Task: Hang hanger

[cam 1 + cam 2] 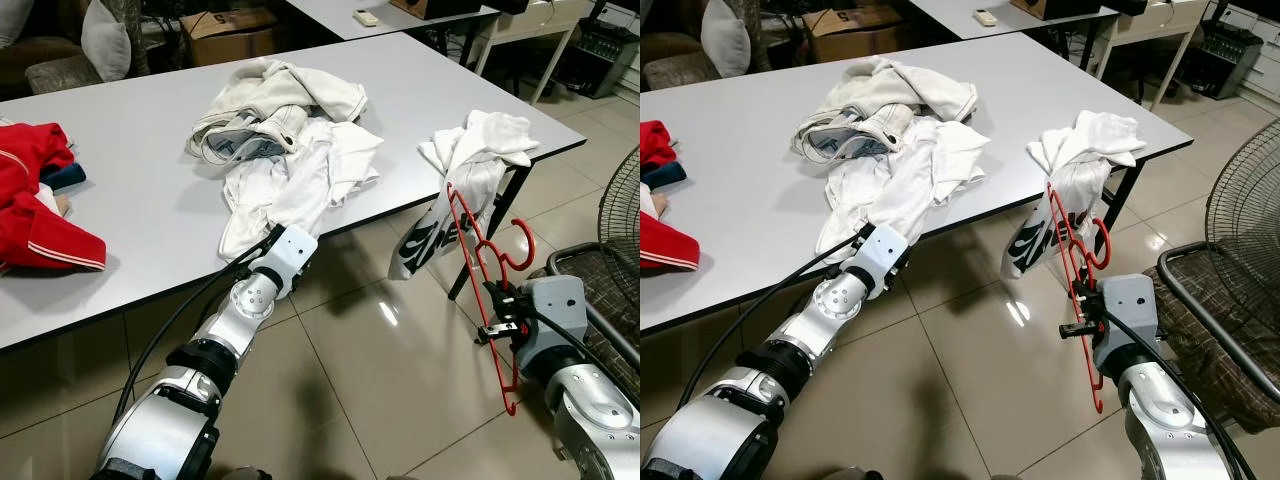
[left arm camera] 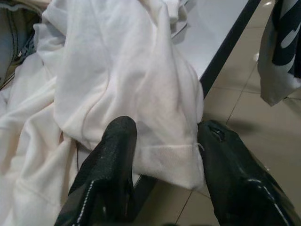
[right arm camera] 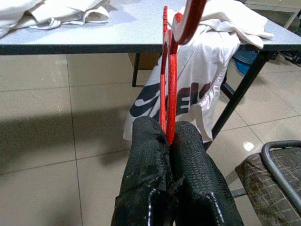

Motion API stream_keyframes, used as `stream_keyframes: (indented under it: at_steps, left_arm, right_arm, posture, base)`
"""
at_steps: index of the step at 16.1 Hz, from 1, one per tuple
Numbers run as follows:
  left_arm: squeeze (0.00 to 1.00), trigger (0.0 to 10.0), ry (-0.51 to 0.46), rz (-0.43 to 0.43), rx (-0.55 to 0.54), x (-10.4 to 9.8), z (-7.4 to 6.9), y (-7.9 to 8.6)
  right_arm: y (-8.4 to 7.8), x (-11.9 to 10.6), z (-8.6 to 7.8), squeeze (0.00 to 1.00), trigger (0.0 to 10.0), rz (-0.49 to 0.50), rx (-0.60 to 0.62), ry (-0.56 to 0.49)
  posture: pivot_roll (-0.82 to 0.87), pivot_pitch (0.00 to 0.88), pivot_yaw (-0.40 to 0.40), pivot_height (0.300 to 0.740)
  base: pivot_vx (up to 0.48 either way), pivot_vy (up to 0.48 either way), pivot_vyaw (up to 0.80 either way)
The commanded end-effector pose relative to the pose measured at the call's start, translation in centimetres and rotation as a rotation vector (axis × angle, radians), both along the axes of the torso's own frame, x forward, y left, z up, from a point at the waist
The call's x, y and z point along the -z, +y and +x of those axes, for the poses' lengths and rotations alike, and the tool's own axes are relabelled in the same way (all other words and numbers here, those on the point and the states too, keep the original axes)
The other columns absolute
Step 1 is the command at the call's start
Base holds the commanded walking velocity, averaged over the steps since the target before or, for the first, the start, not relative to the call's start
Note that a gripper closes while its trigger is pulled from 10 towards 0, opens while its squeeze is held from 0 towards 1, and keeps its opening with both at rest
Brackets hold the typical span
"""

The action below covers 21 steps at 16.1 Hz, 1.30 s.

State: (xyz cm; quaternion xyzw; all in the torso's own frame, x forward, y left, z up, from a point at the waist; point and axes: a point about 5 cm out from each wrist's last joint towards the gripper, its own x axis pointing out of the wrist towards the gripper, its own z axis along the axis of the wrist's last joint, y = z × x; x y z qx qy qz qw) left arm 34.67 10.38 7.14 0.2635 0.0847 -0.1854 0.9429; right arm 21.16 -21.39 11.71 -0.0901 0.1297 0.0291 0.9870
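Since the whole thing turns on where the hanger sits relative to the clothes, start with the big grey table (image 1: 150,190): it runs across the scene, with a heap of white garments (image 1: 290,150) in the middle and a white printed shirt (image 1: 455,190) draped over its near right corner, hanging down toward the tiled floor (image 1: 380,380).

So the red hanger (image 1: 490,270) is off the table, just beside that dangling shirt and slightly to its right. Its long axis runs roughly up and down, tilted a bit, with the hook curling out to the right partway up. The top end looks like it's touching or overlapping the shirt's fabric, but I honestly can't tell which.

Right arm's clearly the one on it. The right gripper (image 3: 168,141) has its fingers pinched tight together on the hanger's thin bar, arm held low and out in front, at about table height.

Left gripper (image 2: 164,155) is up at the table's near edge, fingers spread apart either side of the hem of a white garment, not actually clamping anything as far as I can see. That arm's stretched forward and up from the shoulder.

My guess: the hanger needs feeding into a garment next, and the draped shirt is closest.
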Motion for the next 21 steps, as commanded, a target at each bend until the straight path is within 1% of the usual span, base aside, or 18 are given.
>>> stream_keyframes:
  at_steps: [1,4,6,8,11,12,14,15,16,17,18,20,21]
  left_arm:
    - [0.00,0.0,-0.026,0.009,0.004,-0.6,0.4,-0.2]
    - [0.00,0.0,-0.036,0.001,0.005,-0.7,0.5,-0.4]
    - [0.00,0.0,-0.044,-0.008,0.007,-0.8,0.6,-0.4]
    - [0.00,0.0,-0.049,-0.027,0.007,-1.0,0.7,-0.4]
    - [0.00,0.0,-0.050,-0.051,0.002,-1.1,0.8,-0.3]
    - [0.00,0.0,-0.047,-0.065,0.003,-1.2,0.8,-0.2]
    - [0.00,0.0,-0.040,-0.136,0.010,-1.7,1.0,-0.1]
    - [0.00,0.0,-0.023,-0.251,0.026,-2.3,1.2,-0.2]
    - [0.00,0.0,-0.004,-0.329,0.037,-2.8,1.4,-0.2]
    - [0.00,0.0,0.012,-0.390,0.049,-3.4,1.7,-0.1]
    - [0.00,0.0,0.017,-0.471,0.074,-4.5,2.1,0.1]
    - [0.00,0.0,0.005,-0.573,0.116,-6.6,2.8,0.8]
    - [0.00,0.0,-0.004,-0.607,0.159,-7.9,3.1,1.1]
  right_arm:
    - [-0.4,-0.7,-0.2,0.00,10.0,-0.019,0.003,-0.026]
    - [-1.0,-0.7,-0.5,0.00,10.0,-0.032,0.001,-0.022]
    - [-1.0,-0.7,-0.9,0.00,10.0,-0.038,-0.077,0.004]
    - [-1.0,-0.3,-1.5,0.00,10.0,-0.034,-0.176,0.053]
    - [-0.9,0.2,-2.0,0.00,10.0,-0.051,-0.256,0.089]
    - [-0.9,0.2,-2.0,0.00,10.0,-0.058,-0.262,0.091]
    - [-0.7,0.3,-2.0,0.00,10.0,-0.056,-0.278,0.087]
    - [-0.1,0.3,-1.9,0.00,10.0,-0.048,-0.315,0.079]
    - [0.2,0.2,-1.8,0.00,10.0,-0.044,-0.333,0.066]
    - [0.5,0.1,-1.6,0.00,10.0,-0.041,-0.346,0.052]
    - [1.0,-0.1,-1.3,0.00,10.0,-0.042,-0.362,0.029]
    - [1.8,-0.2,-0.7,0.00,10.0,-0.047,-0.388,-0.003]
    - [2.4,-0.2,-0.3,0.00,10.0,-0.055,-0.415,-0.013]
  posture:
    - [-0.34,0.061,0.008,0.740]
    - [-0.34,0.059,0.007,0.740]
    - [-0.35,0.058,0.011,0.740]
    - [-0.34,0.056,0.011,0.740]
    - [-0.34,0.052,0.012,0.740]
    - [-0.33,0.049,0.012,0.740]
    - [-0.33,0.046,0.016,0.740]
    - [-0.32,0.043,0.024,0.740]
    - [-0.31,0.043,0.027,0.740]
    - [-0.30,0.043,0.032,0.740]
    - [-0.29,0.042,0.037,0.740]
    - [-0.27,0.040,0.046,0.740]
    - [-0.26,0.040,0.052,0.740]
  base:
    - [0.000,0.000,0.00]
    - [0.000,0.000,0.00]
    - [0.000,0.000,0.00]
    - [0.000,0.000,0.00]
    - [0.000,0.000,0.00]
    - [0.000,0.000,0.00]
    - [0.000,0.000,0.00]
    - [0.000,0.000,0.00]
    - [0.000,0.000,0.00]
    - [0.000,0.000,0.00]
    - [0.000,0.000,0.00]
    - [0.000,0.000,0.00]
    - [0.000,0.000,0.00]
